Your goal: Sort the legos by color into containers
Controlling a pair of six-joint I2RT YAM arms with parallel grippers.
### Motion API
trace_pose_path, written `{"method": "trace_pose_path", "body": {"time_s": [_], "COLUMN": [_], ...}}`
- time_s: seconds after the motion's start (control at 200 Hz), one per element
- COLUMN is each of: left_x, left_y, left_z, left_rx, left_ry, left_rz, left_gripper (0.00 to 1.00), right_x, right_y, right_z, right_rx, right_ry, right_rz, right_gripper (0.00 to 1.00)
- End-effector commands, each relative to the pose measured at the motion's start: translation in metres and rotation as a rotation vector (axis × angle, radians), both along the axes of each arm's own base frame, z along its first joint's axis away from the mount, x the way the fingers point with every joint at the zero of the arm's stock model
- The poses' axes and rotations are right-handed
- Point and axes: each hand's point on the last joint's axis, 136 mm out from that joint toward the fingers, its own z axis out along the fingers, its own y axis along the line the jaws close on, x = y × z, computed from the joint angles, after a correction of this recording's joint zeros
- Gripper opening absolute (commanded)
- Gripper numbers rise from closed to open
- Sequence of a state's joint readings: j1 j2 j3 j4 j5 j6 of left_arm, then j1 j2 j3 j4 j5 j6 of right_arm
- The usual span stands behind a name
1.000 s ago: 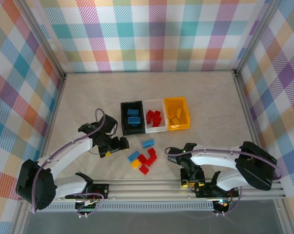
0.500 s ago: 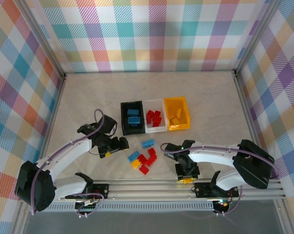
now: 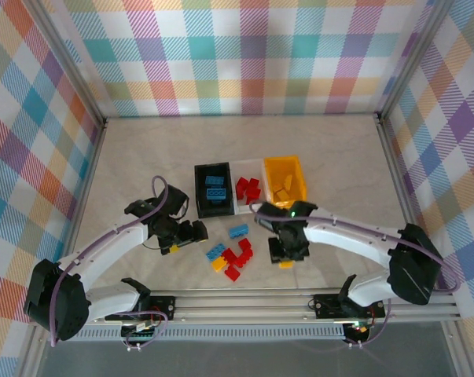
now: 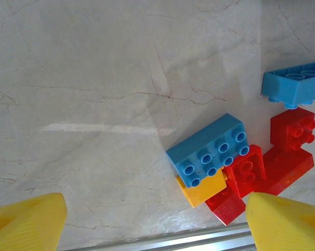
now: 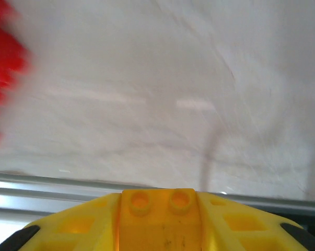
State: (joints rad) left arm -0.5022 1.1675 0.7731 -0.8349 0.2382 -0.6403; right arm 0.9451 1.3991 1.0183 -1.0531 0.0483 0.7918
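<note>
Three bins stand in a row: black point(image 3: 213, 188) with blue legos, white point(image 3: 250, 206) with red ones, yellow-orange point(image 3: 295, 169) with yellow ones. In front of them lies a loose pile of red bricks point(image 3: 238, 255) with a blue point(image 3: 215, 251) and a yellow brick point(image 3: 218, 264), and one more blue brick point(image 3: 238, 231) behind it. My left gripper point(image 3: 185, 236) hangs open just left of the pile; its view shows the blue brick point(image 4: 212, 151), yellow brick point(image 4: 201, 189) and red bricks point(image 4: 261, 167) between the spread fingers point(image 4: 26, 219). My right gripper point(image 3: 286, 255) is shut on a small yellow brick point(image 5: 157, 219) right of the pile.
The aluminium rail point(image 3: 244, 297) runs along the near table edge, close below both grippers. Bare marble table point(image 3: 331, 157) lies behind and to both sides of the bins. Checkered walls enclose the back and sides.
My right gripper has carried the yellow brick from beside the front rail away from it and slightly left, toward the bins. The left arm has not moved.
</note>
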Motion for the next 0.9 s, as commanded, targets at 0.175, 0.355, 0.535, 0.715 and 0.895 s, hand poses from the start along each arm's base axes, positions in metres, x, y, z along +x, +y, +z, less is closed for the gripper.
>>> {"method": "trace_pose_path", "body": {"time_s": [0.175, 0.355, 0.535, 0.715, 0.895], "left_x": [-0.01, -0.014, -0.022, -0.026, -0.004], "left_y": [-0.01, -0.009, -0.008, -0.03, -0.048], "left_z": [0.002, 0.003, -0.002, -0.017, -0.012], "left_rx": [0.074, 0.091, 0.111, 0.119, 0.099], "left_ry": [0.002, -0.005, 0.024, 0.051, 0.003], "left_rz": [-0.104, -0.116, -0.146, -0.184, -0.191], "left_gripper": [0.89, 0.89, 0.87, 0.84, 0.84], "right_x": [0.132, 0.212, 0.255, 0.27, 0.231], "right_y": [0.008, 0.001, -0.008, -0.007, 0.001], "right_z": [0.062, 0.06, 0.038, 0.039, 0.07], "right_rx": [0.068, 0.067, 0.059, 0.083, 0.086], "right_ry": [-0.133, -0.158, -0.141, -0.147, -0.197], "right_rz": [0.019, -0.009, -0.048, -0.032, 0.014], "right_gripper": [0.39, 0.39, 0.42, 0.55, 0.59]}}
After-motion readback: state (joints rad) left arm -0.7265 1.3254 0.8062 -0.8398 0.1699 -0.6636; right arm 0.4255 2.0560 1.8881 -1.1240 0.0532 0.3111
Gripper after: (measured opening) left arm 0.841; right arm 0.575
